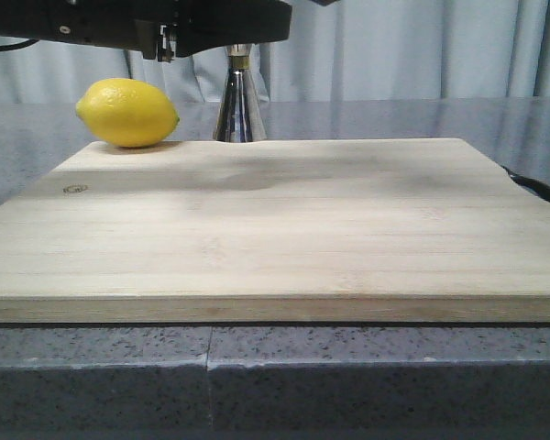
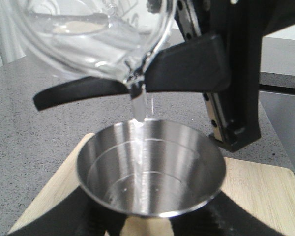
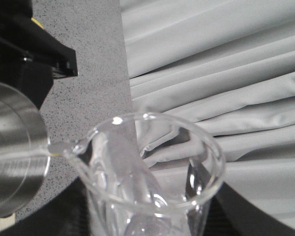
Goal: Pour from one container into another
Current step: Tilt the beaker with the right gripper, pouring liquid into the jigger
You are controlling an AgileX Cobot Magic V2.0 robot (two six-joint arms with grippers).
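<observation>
A: Count it off, left to right.

B: One lemon at the cutting board's far left corner. Just right of it, one steel jigger at the board's far edge, near its left end, with a gold band at the waist. One board only, lying on the grey bench.

A: And the glass?

B: One clear beaker, tipped over the jigger's open cup, a thin stream of clear liquid running from its lip into the cup. A little liquid sits in the cup already.

A: The arms?

B: The left gripper has a dark finger on each side of the jigger's upper cup; whether they pinch it, I cannot tell. The right gripper has the beaker clamped between its two fingers.
</observation>
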